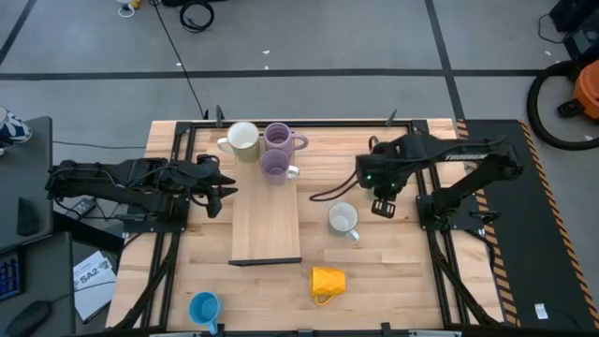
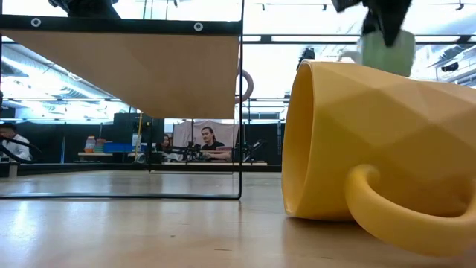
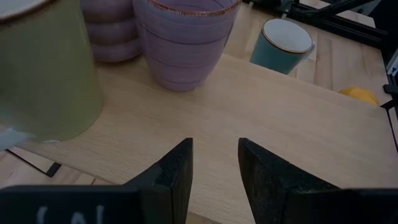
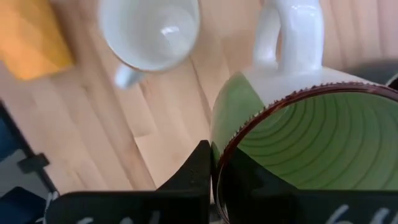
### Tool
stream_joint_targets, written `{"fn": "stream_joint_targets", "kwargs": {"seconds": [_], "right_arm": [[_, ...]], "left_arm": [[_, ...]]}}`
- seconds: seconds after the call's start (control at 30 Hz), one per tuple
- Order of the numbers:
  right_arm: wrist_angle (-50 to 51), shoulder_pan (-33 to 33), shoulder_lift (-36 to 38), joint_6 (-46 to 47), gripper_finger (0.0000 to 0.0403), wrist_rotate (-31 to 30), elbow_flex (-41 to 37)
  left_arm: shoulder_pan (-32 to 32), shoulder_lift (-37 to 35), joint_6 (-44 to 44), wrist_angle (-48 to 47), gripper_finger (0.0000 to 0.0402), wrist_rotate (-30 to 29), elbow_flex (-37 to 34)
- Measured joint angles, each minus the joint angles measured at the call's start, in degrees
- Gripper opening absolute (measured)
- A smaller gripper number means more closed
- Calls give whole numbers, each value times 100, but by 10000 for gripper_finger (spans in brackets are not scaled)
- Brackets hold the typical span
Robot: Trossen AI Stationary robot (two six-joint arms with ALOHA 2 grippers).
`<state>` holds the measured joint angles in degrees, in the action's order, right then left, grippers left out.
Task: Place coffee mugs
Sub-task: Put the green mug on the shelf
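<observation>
In the right tool (image 4: 211, 180), jaws pinched on its rim, hangs a green mug (image 4: 298, 124) with a white handle, lifted above the table (image 1: 393, 271) on the right side, near the teal mug (image 1: 343, 219) that stands upright below it. On the raised wooden board (image 1: 267, 220) at centre the far end already carries three mugs bunched together: a pale cream-green one (image 1: 242, 138) and two purple ones (image 1: 278, 137) (image 1: 274, 164), the nearer purple touching or almost touching its neighbour. Rest of the board is bare. Left on the table, as far as visible: the teal mug, a yellow mug (image 1: 328, 281) tipped on its side near the front edge, a blue mug (image 1: 204, 307) upright at the front left. A dark mug is seen only in part. Judging by this, roughly three placed, one in transit, four to go.

Right arm reaches inward from the right, wrist bent down over the table, mug hanging from the rim grip. Left arm stretches in from the left, its left tool (image 3: 214, 165) empty with jaws apart, raised above the board's left edge, pointing toward the placed mugs.
</observation>
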<state>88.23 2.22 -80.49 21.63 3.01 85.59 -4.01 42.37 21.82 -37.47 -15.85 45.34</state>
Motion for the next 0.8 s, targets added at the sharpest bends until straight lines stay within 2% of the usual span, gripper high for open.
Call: {"fn": "stream_joint_targets", "kwargs": {"seconds": [0.33,0.8], "right_arm": [[8,3,-213,-625,23,-58,981],[170,78,-2317,-2950,23,-63,3859]], "left_arm": [[0,0,4,7,135,0,0],[2,0,3,50,135,0,0]]}}
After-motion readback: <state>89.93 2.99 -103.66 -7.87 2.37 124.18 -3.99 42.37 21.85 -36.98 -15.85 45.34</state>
